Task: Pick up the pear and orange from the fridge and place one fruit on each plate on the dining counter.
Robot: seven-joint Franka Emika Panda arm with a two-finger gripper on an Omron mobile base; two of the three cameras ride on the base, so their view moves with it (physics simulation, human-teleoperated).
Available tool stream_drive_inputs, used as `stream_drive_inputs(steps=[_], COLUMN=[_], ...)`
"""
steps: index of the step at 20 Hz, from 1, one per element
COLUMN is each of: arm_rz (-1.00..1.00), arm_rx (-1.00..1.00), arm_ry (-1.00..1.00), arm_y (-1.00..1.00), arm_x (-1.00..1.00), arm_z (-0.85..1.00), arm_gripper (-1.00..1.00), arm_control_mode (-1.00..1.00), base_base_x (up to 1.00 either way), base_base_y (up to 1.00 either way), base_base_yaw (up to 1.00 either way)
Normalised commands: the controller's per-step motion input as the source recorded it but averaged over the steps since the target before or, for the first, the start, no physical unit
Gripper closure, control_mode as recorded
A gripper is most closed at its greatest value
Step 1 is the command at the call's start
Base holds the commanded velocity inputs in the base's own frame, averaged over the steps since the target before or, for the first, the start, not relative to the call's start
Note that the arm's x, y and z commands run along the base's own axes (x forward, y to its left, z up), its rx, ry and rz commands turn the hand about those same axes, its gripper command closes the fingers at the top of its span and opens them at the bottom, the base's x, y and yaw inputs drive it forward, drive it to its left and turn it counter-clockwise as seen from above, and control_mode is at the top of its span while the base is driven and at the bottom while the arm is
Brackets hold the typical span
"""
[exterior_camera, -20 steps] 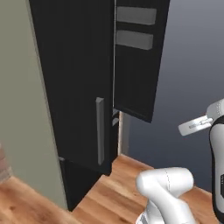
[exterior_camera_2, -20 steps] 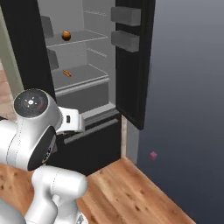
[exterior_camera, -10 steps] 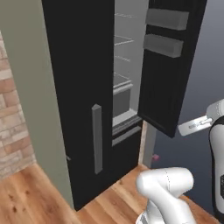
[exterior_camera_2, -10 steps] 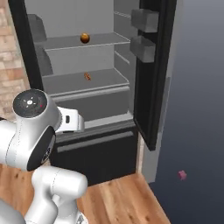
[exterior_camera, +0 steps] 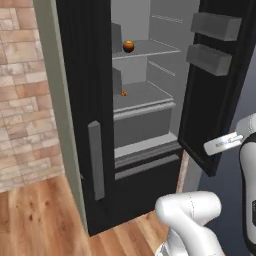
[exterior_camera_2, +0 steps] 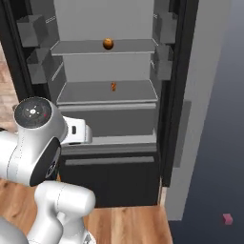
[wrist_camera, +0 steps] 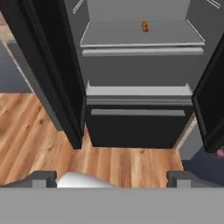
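The fridge (exterior_camera: pixel 82 75) (exterior_camera_2: pixel 178 71) (wrist_camera: pixel 131 127) stands with both black doors open, its grey shelves facing me. The orange (exterior_camera: pixel 128 46) (exterior_camera_2: pixel 108 44) rests on the upper shelf, towards the front. The pear, the plates and the dining counter are out of view. My gripper (wrist_camera: pixel 112 179) is open with nothing between its fingertips (wrist_camera: pixel 43 177). In the hand view it hangs over the wooden floor, well short of the fridge, and looks at the lower shelf and the drawer front.
A small orange-red item (exterior_camera: pixel 124 93) (exterior_camera_2: pixel 113 86) (wrist_camera: pixel 145 26) lies on the lower shelf. Grey bins (exterior_camera: pixel 215 25) hang on the right door. A brick wall (exterior_camera: pixel 20 75) stands to the left. A pink scrap (exterior_camera_2: pixel 227 218) lies on the floor at right.
The whole picture has shifted: the base has swung round to face the open fridge, so the shelves now sit head-on. The arm keeps its pose and the gripper stays open.
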Motion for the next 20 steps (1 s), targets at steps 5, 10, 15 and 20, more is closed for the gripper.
stream_drive_inputs(steps=[5,10,15,20], arm_rz=[0.00,0.00,0.00,0.00], arm_rx=[0.00,0.00,0.00,0.00], arm_ry=[0.00,0.00,0.00,0.00], arm_y=[0.00,0.00,0.00,0.00], arm_x=[0.00,0.00,0.00,0.00], arm_z=[0.00,0.00,0.00,0.00], arm_gripper=[-1.00,-1.00,-1.00,-1.00], arm_control_mode=[1.00,1.00,1.00,1.00], base_base_x=[0.24,0.34,0.59,0.64], base_base_y=[-0.57,-0.55,-0.47,-0.18], base_base_yaw=[0.52,0.43,0.25,0.05])
